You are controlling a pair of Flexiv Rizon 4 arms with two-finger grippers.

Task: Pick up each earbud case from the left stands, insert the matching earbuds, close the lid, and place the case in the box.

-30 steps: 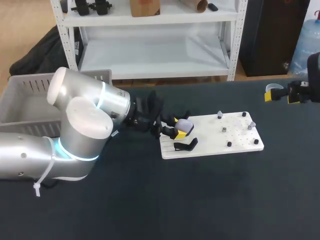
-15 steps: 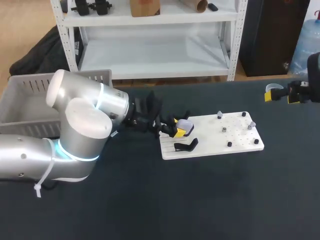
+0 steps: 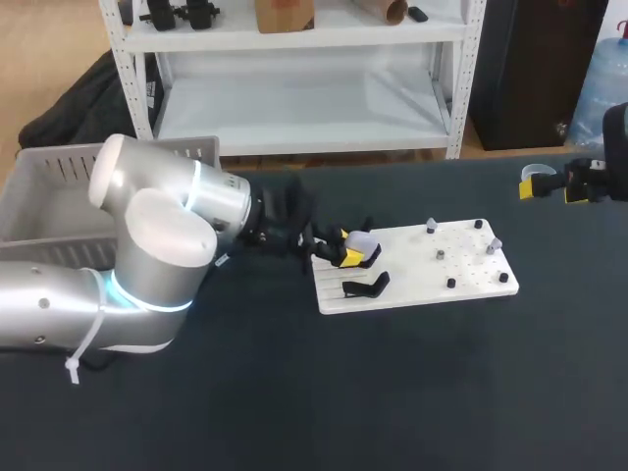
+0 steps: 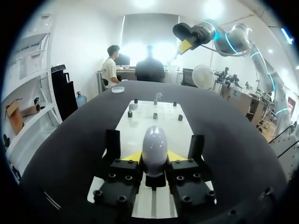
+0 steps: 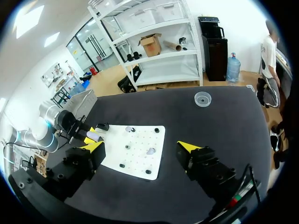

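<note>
Left gripper (image 4: pixel 154 157): pinching the case (image 4: pixel 154 148) between its yellow tips, one on each side (a snug hold, from the wrist view).
Case: pale and egg-shaped, at the left end of the white board (image 3: pixel 417 280), just beside the black stand (image 3: pixel 365 286); it is not yet lifted, and I cannot tell whether its lid is open.
Right gripper (image 5: pixel 141 147): fingers spread wide with nothing between them, held well off past the board's right end, above the table (image 3: pixel 392 392).
Small pieces (image 3: pixel 440 254): several sit on the board's right half, well apart from the case; some are probably the earbuds, but they are too small to say which.
Box (image 3: pixel 39 162): the grey crate at the table's far left, behind the left arm; no case shows in the part the arm leaves uncovered.
Done so far: only the grip on this one case, not yet lifted, by the look of it.
Left to do: loading the earbuds, closing the lid and carrying the case to the box (so most of the work, I would judge); I see no second case waiting on the stands.
</note>
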